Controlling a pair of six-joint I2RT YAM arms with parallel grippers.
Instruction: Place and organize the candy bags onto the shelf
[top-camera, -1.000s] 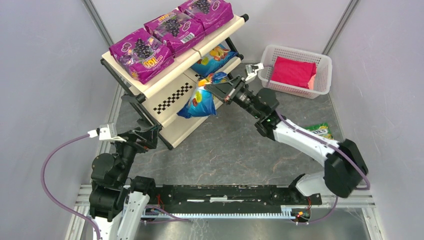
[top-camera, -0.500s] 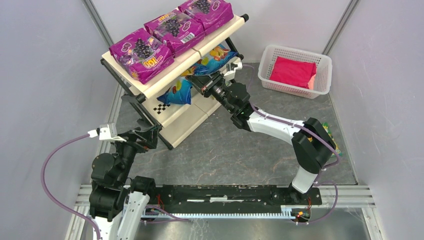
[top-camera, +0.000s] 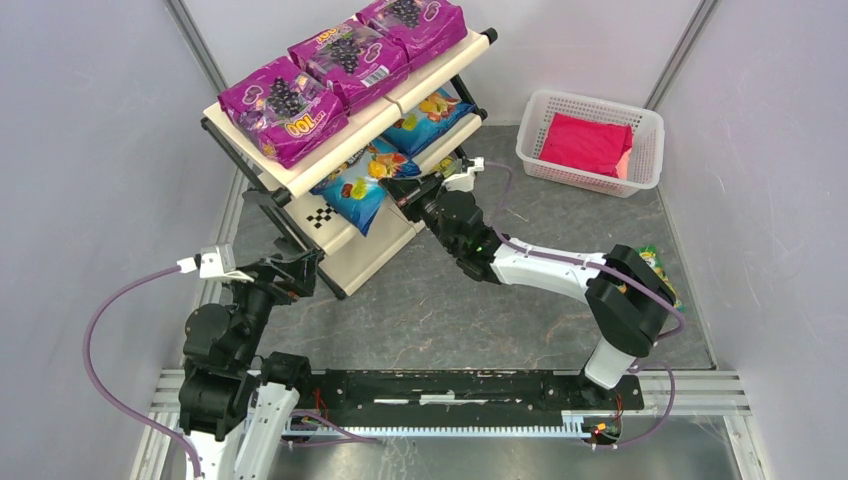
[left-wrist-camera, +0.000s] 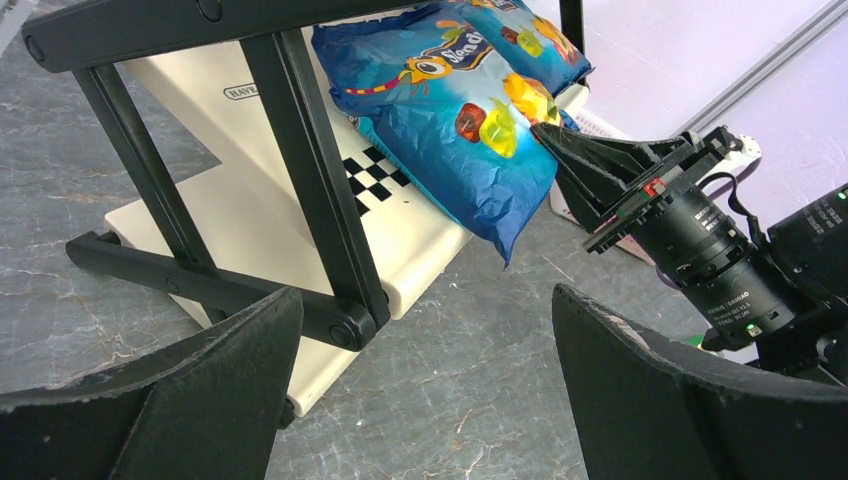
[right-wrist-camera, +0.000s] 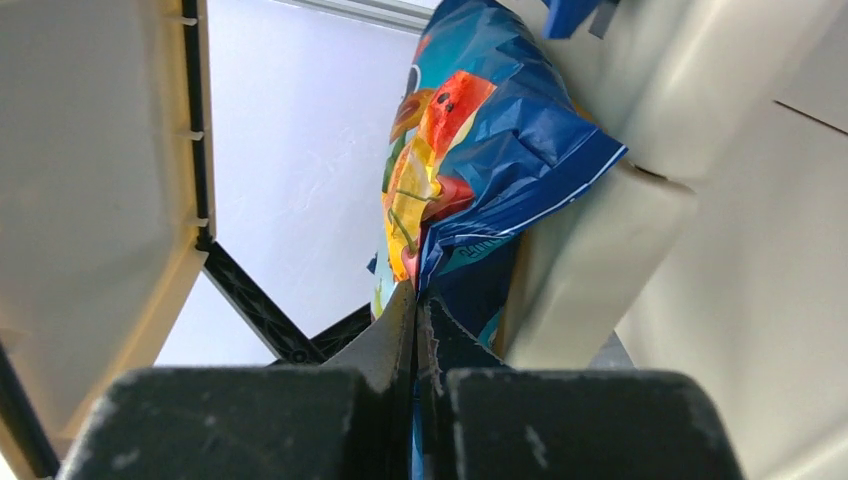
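The cream shelf (top-camera: 330, 235) stands at the back left. Three magenta grape candy bags (top-camera: 345, 55) lie on its top tier. A blue candy bag (top-camera: 430, 112) lies on the middle tier at the right. My right gripper (top-camera: 392, 185) is shut on the edge of a second blue candy bag (top-camera: 358, 190), which rests on the middle tier at the left; it also shows in the left wrist view (left-wrist-camera: 470, 130) and the right wrist view (right-wrist-camera: 480, 160). My left gripper (top-camera: 300, 272) is open and empty near the shelf's front left foot (left-wrist-camera: 340, 320). A green-yellow candy bag (top-camera: 655, 262) lies on the table behind the right arm.
A white perforated basket (top-camera: 540, 110) with a plain pink-red bundle (top-camera: 588, 143) stands at the back right. Grey walls close in on both sides. The shelf's black frame bar (left-wrist-camera: 310, 170) stands close in front of my left gripper.
My right gripper carried the blue bag left, from in front of the shelf onto the middle tier. The left arm has not moved.
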